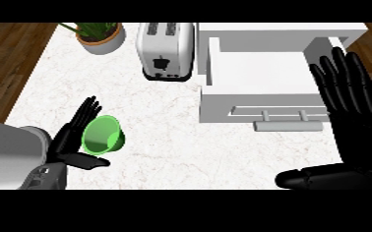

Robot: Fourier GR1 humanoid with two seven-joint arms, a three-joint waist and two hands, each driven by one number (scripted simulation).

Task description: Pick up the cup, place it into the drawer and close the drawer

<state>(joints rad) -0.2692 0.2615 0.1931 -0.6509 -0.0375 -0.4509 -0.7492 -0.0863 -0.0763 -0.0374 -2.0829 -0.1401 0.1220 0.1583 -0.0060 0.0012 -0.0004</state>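
Green cup (pixel 102 135) near counter's (pixel 181 142) front-left edge, mouth toward left hand (pixel 73 132) | fingers straight beside it, ungrasped | right hand (pixel 341 86) released over open drawer (pixel 254 66).

Green cup (pixel 102 135) (tipped); white drawer (pixel 262 86) open

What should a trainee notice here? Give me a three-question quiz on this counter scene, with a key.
1. True or false: the green cup already lies inside the white drawer.
2. Which hand is beside the cup? A) left hand B) right hand
3. Fill in: between the potted plant and the drawer stands a ____.

Key:
1. False; the cup is on the counter, on its side, and the drawer stands open.
2. A; its fingers are straight along the cup's left side, the thumb below.
3. Toaster.
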